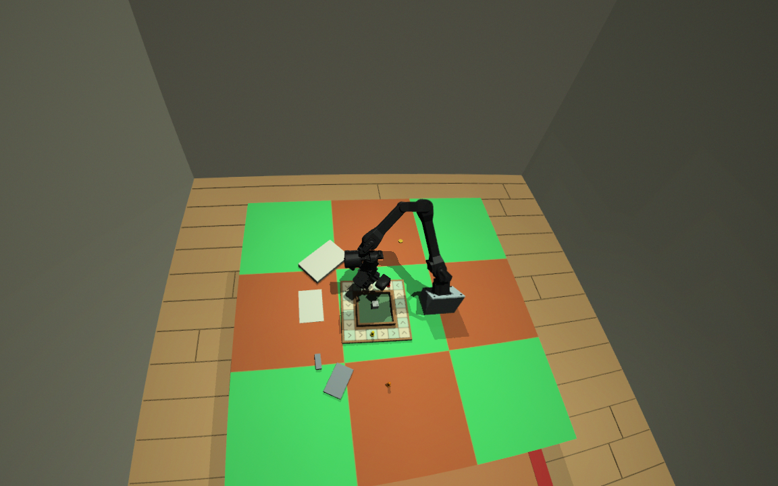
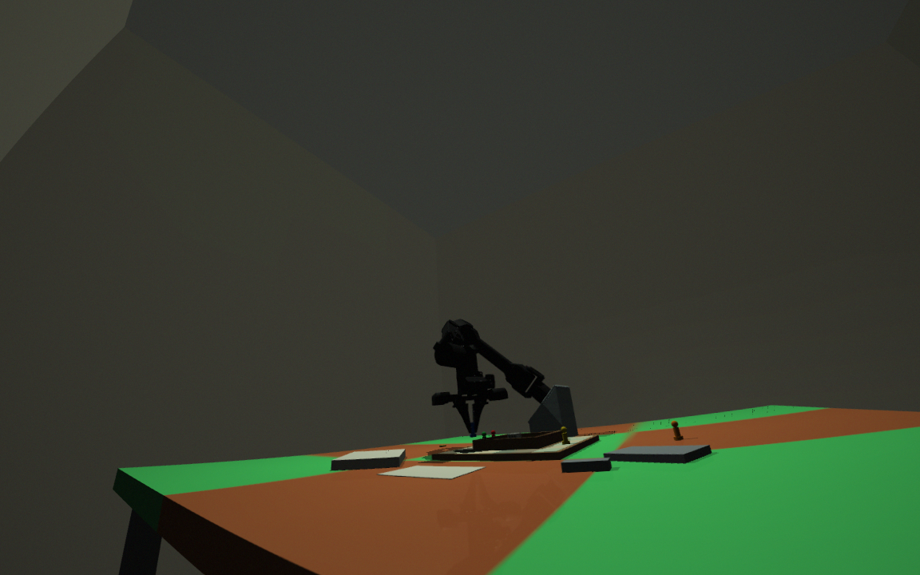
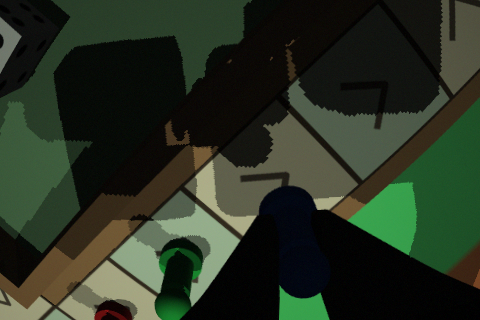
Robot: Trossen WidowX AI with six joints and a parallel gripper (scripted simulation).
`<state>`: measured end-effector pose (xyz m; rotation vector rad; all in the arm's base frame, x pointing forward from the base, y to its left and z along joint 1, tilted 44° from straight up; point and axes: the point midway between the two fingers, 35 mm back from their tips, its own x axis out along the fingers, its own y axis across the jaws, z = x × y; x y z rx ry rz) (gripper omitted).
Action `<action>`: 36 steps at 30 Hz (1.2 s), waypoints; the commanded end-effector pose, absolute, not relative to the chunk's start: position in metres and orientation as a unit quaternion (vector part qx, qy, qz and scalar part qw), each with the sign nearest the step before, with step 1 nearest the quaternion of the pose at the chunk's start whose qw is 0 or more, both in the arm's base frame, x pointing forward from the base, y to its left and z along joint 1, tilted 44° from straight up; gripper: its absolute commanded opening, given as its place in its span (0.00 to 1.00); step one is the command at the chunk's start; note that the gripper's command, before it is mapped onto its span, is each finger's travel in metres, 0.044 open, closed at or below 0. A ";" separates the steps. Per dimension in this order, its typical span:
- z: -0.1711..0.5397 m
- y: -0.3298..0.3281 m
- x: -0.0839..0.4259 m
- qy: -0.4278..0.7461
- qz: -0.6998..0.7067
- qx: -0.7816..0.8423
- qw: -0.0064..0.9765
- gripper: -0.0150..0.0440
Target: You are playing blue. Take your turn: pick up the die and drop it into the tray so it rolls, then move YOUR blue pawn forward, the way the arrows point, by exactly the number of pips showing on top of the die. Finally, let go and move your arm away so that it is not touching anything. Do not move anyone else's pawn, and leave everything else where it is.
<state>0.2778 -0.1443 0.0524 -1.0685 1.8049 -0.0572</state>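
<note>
My gripper (image 2: 473, 426) (image 3: 291, 227) is shut on the blue pawn (image 2: 473, 431) (image 3: 303, 275), which appears raised above the board (image 1: 377, 341) (image 3: 425, 132), beside the tray (image 1: 375, 325) (image 3: 97, 240). The die (image 1: 375, 304) (image 3: 10, 42) lies inside the tray. Its pale top face is cut off in the wrist view, so its pip count cannot be read. The green pawn (image 3: 177, 270) stands on a board square close to the fingers, and the red pawn (image 3: 114, 311) stands beyond it. The yellow pawn (image 1: 371, 333) (image 2: 564, 434) stands on the board's near row in the top view.
A thick white block (image 1: 322, 260) (image 2: 368, 458) and a white sheet (image 1: 310, 306) (image 2: 432, 472) lie left of the board. Two grey blocks (image 1: 317, 361) (image 1: 338, 381) and an orange pawn (image 1: 387, 384) (image 2: 676, 430) are off the board. A yellow disc (image 1: 400, 241) lies behind.
</note>
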 end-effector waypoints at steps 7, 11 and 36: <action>0.099 -0.101 0.290 0.740 -0.025 -0.442 0.506 0.25; 0.119 -0.083 0.289 0.741 -0.026 -0.443 0.504 0.25; 0.075 -0.144 0.363 0.740 -0.030 -0.444 0.505 0.25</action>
